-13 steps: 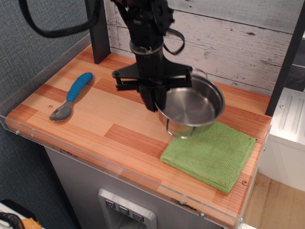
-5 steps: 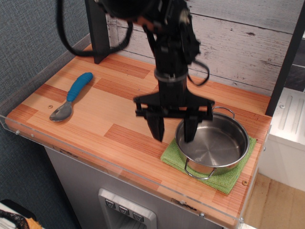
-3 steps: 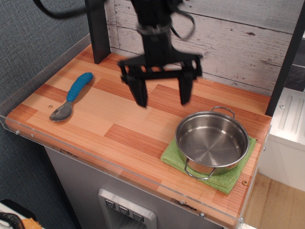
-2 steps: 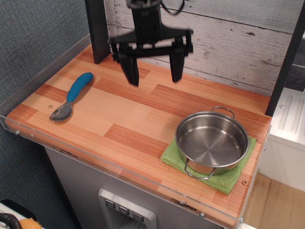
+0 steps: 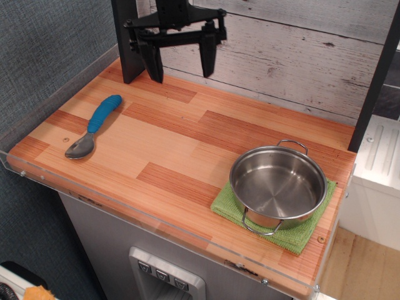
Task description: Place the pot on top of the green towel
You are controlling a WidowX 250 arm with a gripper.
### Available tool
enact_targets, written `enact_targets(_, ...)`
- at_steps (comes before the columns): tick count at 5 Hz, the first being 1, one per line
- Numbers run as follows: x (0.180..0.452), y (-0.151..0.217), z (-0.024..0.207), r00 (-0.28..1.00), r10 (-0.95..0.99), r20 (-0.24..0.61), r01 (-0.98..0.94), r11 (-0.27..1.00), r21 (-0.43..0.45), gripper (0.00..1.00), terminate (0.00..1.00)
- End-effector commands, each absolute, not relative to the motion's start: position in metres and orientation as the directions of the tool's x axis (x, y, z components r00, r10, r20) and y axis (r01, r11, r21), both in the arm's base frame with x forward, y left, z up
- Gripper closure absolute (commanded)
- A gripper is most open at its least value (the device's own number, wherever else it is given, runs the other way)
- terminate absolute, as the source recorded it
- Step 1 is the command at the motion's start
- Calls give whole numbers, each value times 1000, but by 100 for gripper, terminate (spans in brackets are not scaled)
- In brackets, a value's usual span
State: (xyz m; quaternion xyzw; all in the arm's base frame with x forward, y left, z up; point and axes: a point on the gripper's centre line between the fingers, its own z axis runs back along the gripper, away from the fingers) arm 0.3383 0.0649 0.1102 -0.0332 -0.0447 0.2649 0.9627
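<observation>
The shiny steel pot (image 5: 278, 185) stands upright on the green towel (image 5: 301, 233) at the front right of the wooden table. The towel shows only around the pot's left, front and right sides. One wire handle points to the front, the other to the back. My gripper (image 5: 181, 70) is open and empty, raised high above the back left of the table, far from the pot.
A blue-handled metal spoon (image 5: 94, 126) lies at the left of the wooden tabletop (image 5: 169, 150). A dark post (image 5: 127, 44) stands at the back left, close to the gripper. A clear plastic rim (image 5: 156, 215) runs along the table's front and left edges.
The gripper carried the pot onto the towel, let it go, then rose and moved back and left, away from it. The pot has stayed on the towel.
</observation>
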Motion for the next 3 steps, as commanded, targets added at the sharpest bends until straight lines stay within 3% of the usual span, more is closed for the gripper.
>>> enact_targets(1,369,91,131,930,321,179,-319,947,-40,0,0)
enact_targets(3,375,111,132,969,180,167,-185,983,13,0,0)
